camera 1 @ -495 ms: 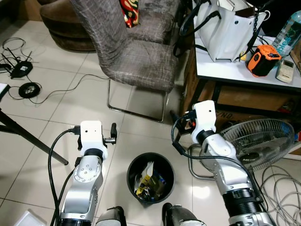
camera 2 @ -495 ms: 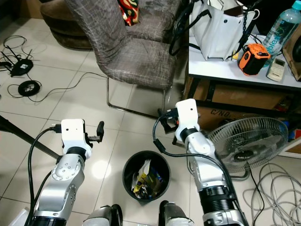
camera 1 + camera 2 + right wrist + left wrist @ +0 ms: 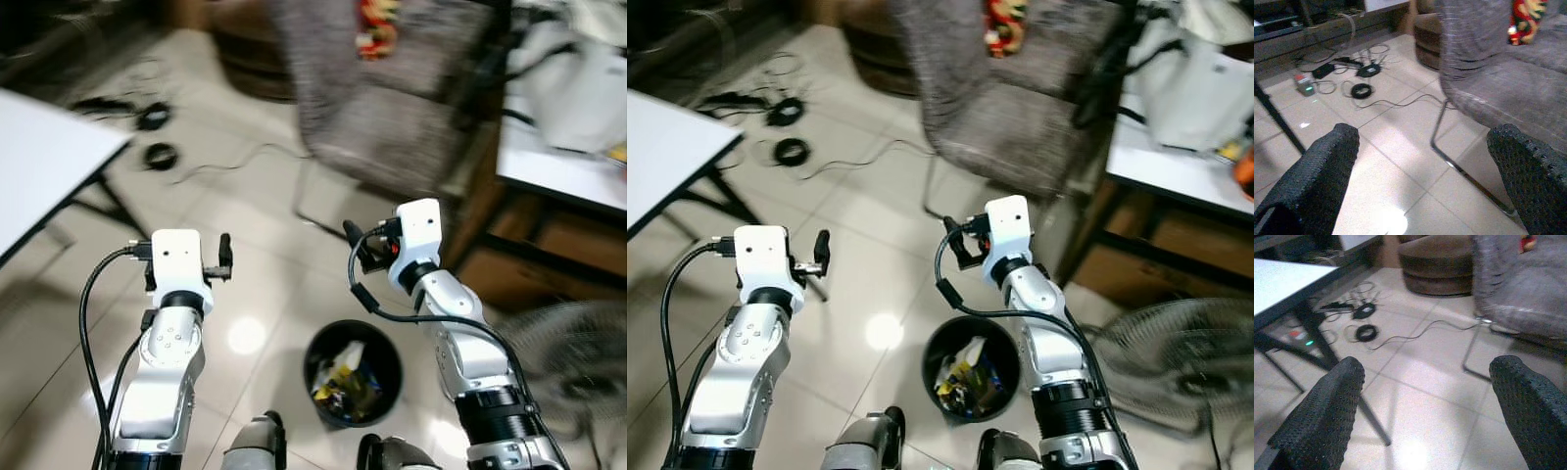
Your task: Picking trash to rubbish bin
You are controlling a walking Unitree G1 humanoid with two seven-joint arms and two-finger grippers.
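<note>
A round black rubbish bin [image 3: 312,357] stands on the tiled floor just ahead of my feet, between my two arms. It holds crumpled wrappers and paper [image 3: 341,380]. My left gripper [image 3: 1425,411] is raised over the floor to the left of the bin, open, with nothing between its fingers [image 3: 1322,416]. My right gripper [image 3: 1420,176] is raised above and slightly beyond the bin, also open and empty. Both point toward the grey chair. The head views are blurred.
A grey fabric chair [image 3: 392,108] on a metal frame stands ahead, with a red and yellow item [image 3: 377,24] on it. A white table [image 3: 39,147] is at the left. Cable coils [image 3: 157,117] lie on the floor. A desk with a white bag [image 3: 578,88] and a fan [image 3: 568,343] are at the right.
The whole picture has shifted and blurred, so the camera has turned left; the white table has come into view. Both arms keep their raised pose with open fingers.
</note>
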